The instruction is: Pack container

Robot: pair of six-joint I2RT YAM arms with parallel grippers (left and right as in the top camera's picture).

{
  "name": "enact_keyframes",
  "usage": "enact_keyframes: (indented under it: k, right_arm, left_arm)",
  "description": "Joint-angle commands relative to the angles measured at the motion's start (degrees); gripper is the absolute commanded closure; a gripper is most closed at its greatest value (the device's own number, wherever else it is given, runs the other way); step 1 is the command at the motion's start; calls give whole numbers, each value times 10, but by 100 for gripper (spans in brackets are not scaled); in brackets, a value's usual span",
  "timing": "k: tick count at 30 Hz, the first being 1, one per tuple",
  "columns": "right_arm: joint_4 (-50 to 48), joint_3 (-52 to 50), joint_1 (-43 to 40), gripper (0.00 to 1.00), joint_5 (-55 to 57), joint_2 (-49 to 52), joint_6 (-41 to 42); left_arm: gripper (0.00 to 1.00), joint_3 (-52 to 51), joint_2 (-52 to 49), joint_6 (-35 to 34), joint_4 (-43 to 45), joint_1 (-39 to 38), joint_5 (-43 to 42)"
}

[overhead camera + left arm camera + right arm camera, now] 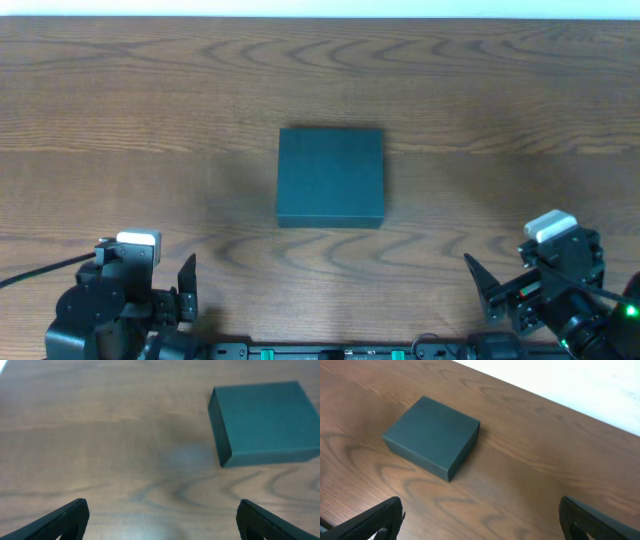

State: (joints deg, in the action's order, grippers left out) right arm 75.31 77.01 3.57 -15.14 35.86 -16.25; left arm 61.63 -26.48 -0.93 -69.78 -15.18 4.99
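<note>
The container (pixel 330 177) is a dark teal-grey box that lies with its lid down in the middle of the wooden table. It appears at the upper right of the left wrist view (pixel 262 422) and at the upper left of the right wrist view (pixel 432 437). My left gripper (pixel 162 510) is open over bare wood, well short of the box, at the table's near left corner. My right gripper (pixel 480 507) is open too, at the near right, with nothing between its fingers. Neither touches the container.
The wooden table (pixel 120 110) shows bare grain all round the box. Its far edge meets a white surface (pixel 580 385). Both arm bases (pixel 100 310) (pixel 565 290) sit at the near edge.
</note>
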Motion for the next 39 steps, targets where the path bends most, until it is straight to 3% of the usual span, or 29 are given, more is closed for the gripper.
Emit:
enact_keyframes:
  k: [1,20,24,30,39]
  right_arm:
    - [11,-3,5,1,1,-2,12]
    - [26,-3,5,1,1,-2,12]
    - [26,-3,5,1,1,-2,12]
    - [26,-3,5,1,1,-2,12]
    - [26,-3,5,1,1,-2,12]
  left_arm:
    - [5,2,2,-17,-16,-2,10]
    - [5,-1,10,-17,-29,27,14]
    - [5,-38,43,-16,35,79,16]
    - [5,-179,133,-17,148,153,16]
    - [5,-390,206,-17,320,174,14]
